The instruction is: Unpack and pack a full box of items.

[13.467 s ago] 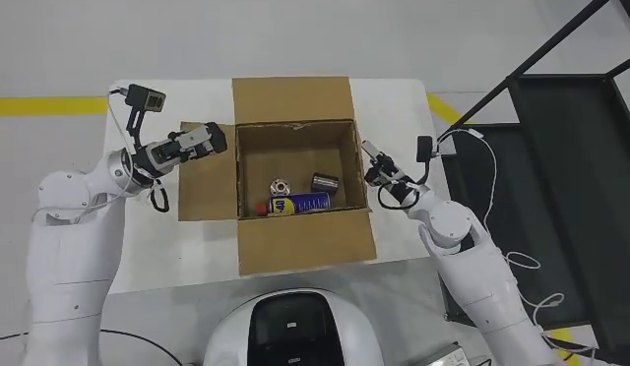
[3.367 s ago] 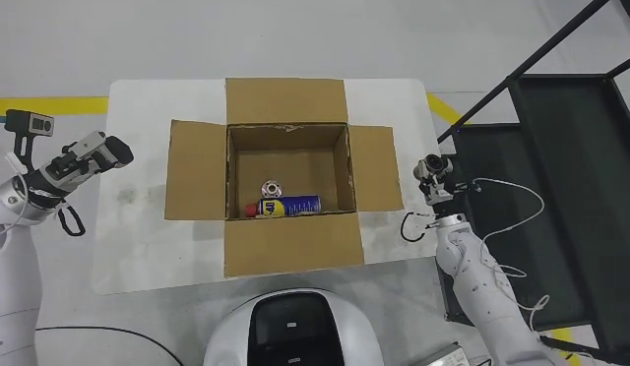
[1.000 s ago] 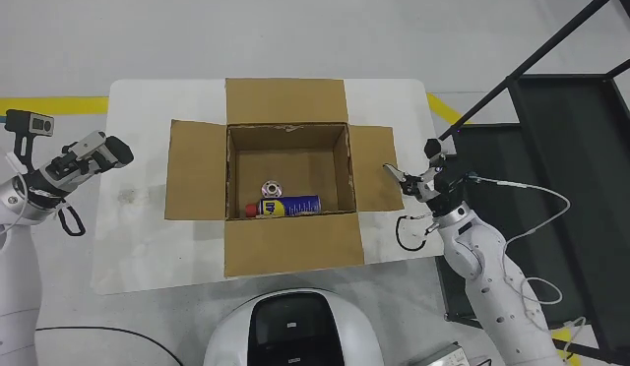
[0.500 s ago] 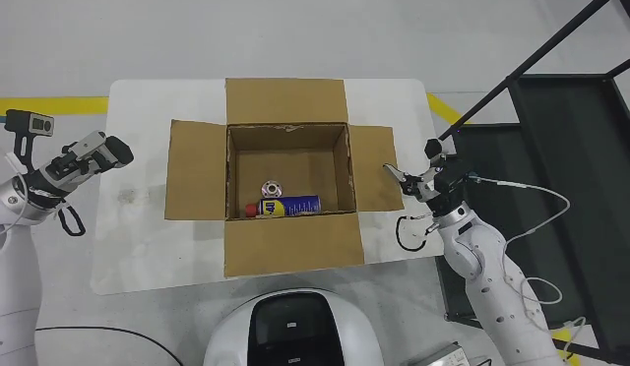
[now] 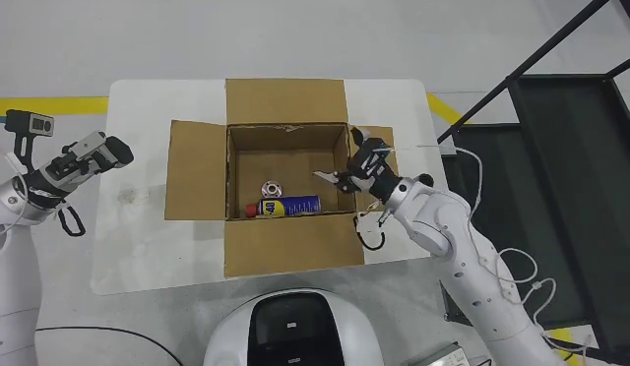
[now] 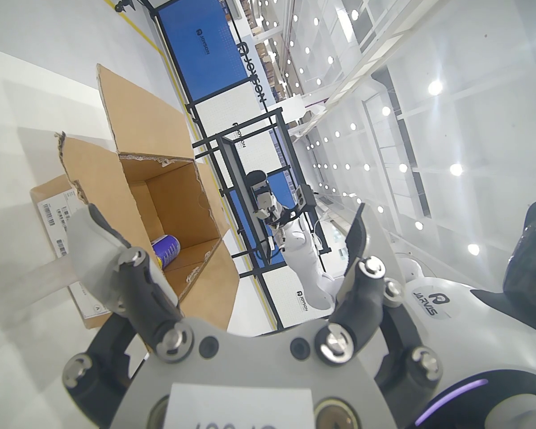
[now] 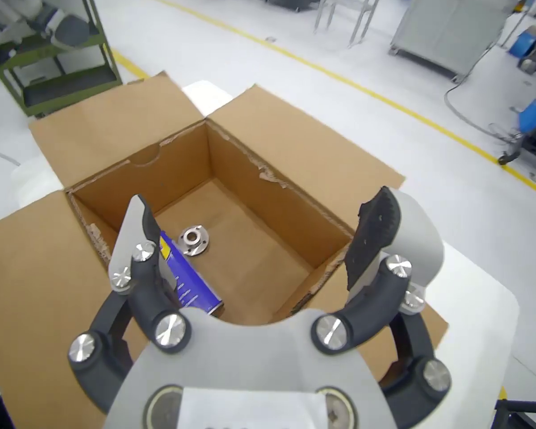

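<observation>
An open cardboard box (image 5: 197, 169) stands mid-table with its four flaps spread flat. On its floor lie a blue and yellow spray can (image 5: 290, 206) (image 7: 188, 285) and a small round metal flange (image 5: 270, 187) (image 7: 194, 237). My right gripper (image 5: 332, 178) (image 7: 259, 220) hangs open over the box's right wall, above the can's end, holding nothing. My left gripper (image 5: 116, 152) (image 6: 223, 234) is open and empty off the table's left edge, facing the box (image 6: 161, 207), where the can (image 6: 166, 247) shows inside.
The white table (image 5: 394, 100) has bare surface to the left and right of the box. A dark metal rack (image 5: 561, 140) stands just right of the table. A yellow floor line (image 5: 49, 105) runs behind the table.
My right arm has swung left from beside the table's right edge to over the box's right wall, gripper still open. The left arm has moved left from the box's left side to off the table's left edge.
</observation>
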`<state>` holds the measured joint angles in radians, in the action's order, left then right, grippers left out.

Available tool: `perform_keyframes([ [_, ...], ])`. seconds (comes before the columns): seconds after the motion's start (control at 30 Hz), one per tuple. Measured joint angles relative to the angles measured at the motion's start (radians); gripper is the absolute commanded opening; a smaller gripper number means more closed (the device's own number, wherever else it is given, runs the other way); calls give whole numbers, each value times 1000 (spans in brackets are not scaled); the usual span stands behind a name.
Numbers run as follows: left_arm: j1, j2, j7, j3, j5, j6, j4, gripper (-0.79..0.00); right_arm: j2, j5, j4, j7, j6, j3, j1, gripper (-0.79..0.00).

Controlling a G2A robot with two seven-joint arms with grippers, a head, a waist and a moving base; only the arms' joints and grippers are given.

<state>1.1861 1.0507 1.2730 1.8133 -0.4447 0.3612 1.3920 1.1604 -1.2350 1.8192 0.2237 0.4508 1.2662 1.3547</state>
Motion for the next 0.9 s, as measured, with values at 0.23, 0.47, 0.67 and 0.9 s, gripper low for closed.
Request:
perform_keyframes([
  [0.23, 0, 0, 0, 0, 0, 0, 0, 0, 15, 6, -85, 68, -30, -87, -73, 0],
  [0.47, 0, 0, 0, 0, 0, 0, 0, 0, 15, 7, -83, 67, -29, -86, -72, 0],
  [0.67, 0, 0, 0, 0, 0, 0, 0, 0, 15, 8, -83, 67, -29, -85, -72, 0],
  [0.9, 0, 0, 0, 0, 0, 0, 0, 0, 25, 36, -108, 166, -22, -120, -167, 0],
])
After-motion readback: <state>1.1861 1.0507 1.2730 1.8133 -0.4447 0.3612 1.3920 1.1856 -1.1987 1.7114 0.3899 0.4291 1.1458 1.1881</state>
